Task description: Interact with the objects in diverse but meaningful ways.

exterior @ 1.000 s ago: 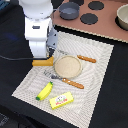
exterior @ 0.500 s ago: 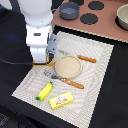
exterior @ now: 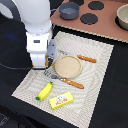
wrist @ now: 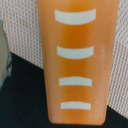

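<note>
An orange bread loaf (wrist: 75, 60) with white slash marks fills the wrist view and lies on the woven mat. In the exterior view my gripper (exterior: 43, 66) hangs straight over it at the mat's left edge, and only a sliver of the orange loaf (exterior: 50, 62) shows beside the white hand. The fingers are partly hidden, but they are open. A green-tipped yellow banana (exterior: 45, 90) and a yellow red-labelled box (exterior: 61, 101) lie on the mat nearer the camera. A grey-blue pot (exterior: 69, 9) stands at the back.
A tan round plate (exterior: 67, 65) lies mid-mat with an orange-handled knife (exterior: 86, 58) and fork (exterior: 70, 82) beside it. A brown stove board (exterior: 107, 22) with black burners is behind, with a second pot (exterior: 122, 16) at the exterior view's right. A black table surrounds the mat (exterior: 95, 95).
The arm has lowered toward the loaf, which showed as an orange strip below the hand a second ago and is now almost covered.
</note>
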